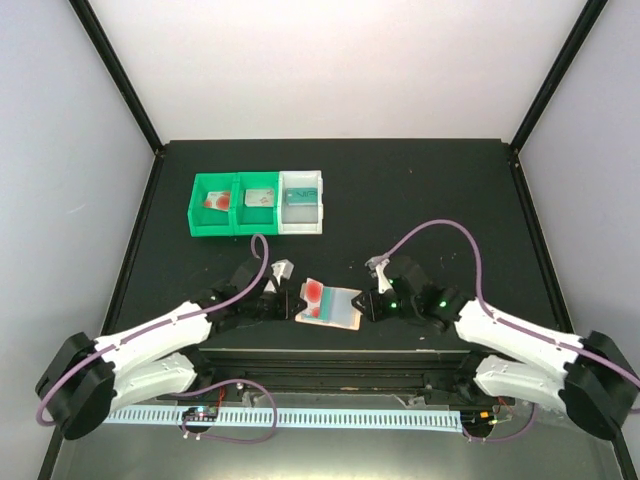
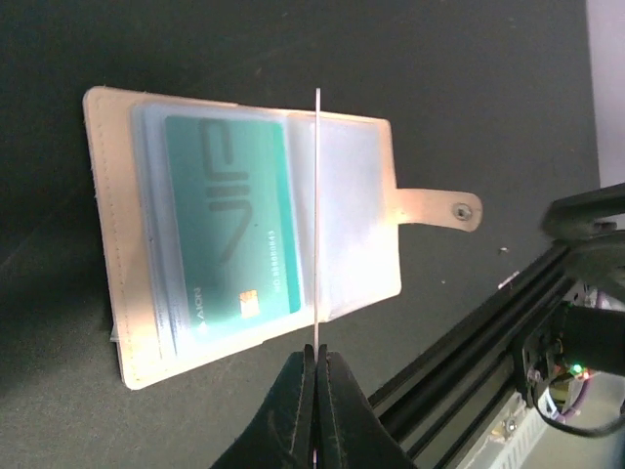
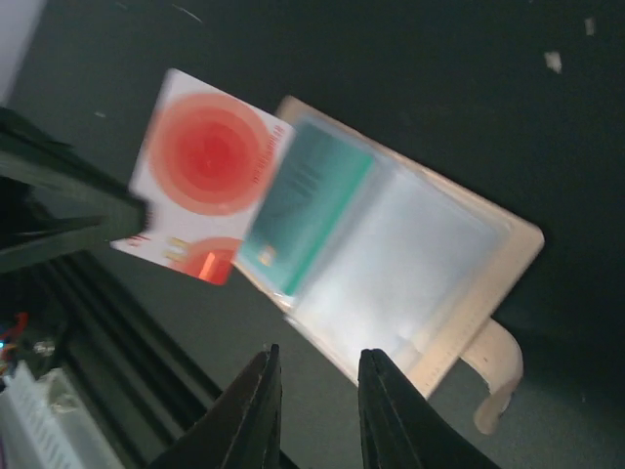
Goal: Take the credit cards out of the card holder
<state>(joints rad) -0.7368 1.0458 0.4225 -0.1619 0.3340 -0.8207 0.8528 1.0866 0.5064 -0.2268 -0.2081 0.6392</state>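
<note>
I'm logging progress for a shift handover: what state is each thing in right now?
card holder: lying open, tab unfastened.
teal card: tucked in a holder pocket.
red-and-white card: lifted over the holder.
left gripper: shut on the red-and-white card.
right gripper: open, empty.
green bin: a card in each compartment.
white bin: one card inside.

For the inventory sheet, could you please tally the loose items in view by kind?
Green bins: 2
White bin: 1
Card holder: 1
Credit cards: 5 (one per bin, a red card in the left end effector, a teal card in the card holder)
Total: 9
</note>
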